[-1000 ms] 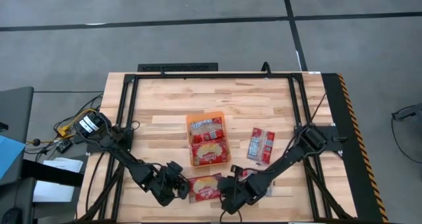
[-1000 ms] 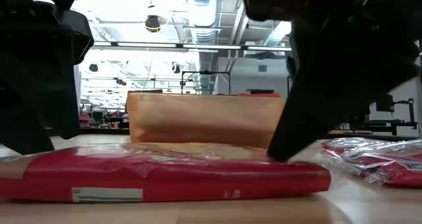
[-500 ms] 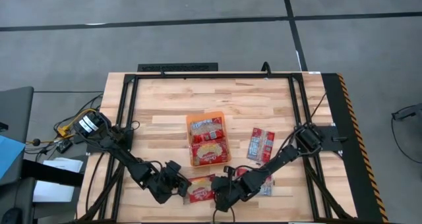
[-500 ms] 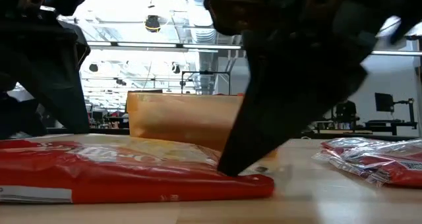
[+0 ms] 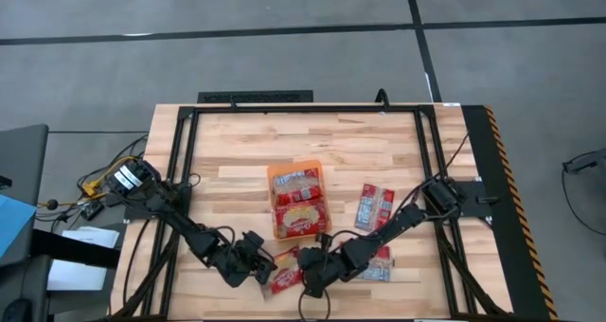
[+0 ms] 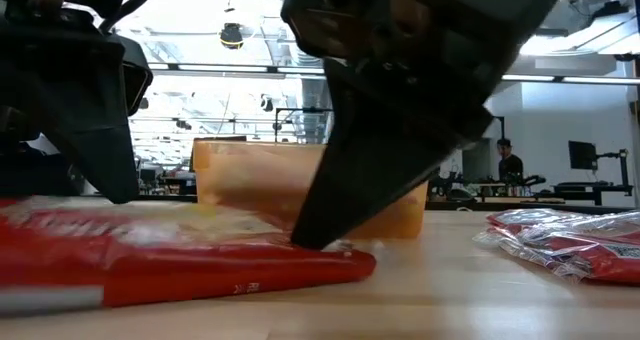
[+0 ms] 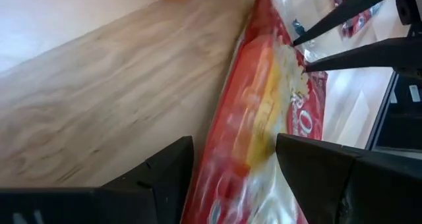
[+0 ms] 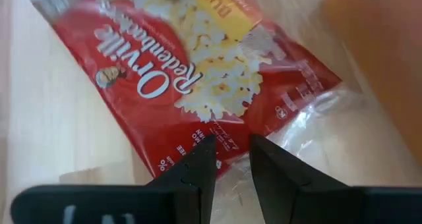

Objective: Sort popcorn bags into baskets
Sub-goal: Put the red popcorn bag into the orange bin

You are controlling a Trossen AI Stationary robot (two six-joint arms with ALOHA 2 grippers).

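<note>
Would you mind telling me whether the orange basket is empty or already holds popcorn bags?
It already holds bags. The high view shows the orange basket with red popcorn bags lying flat inside; how many, I cannot tell.
</note>
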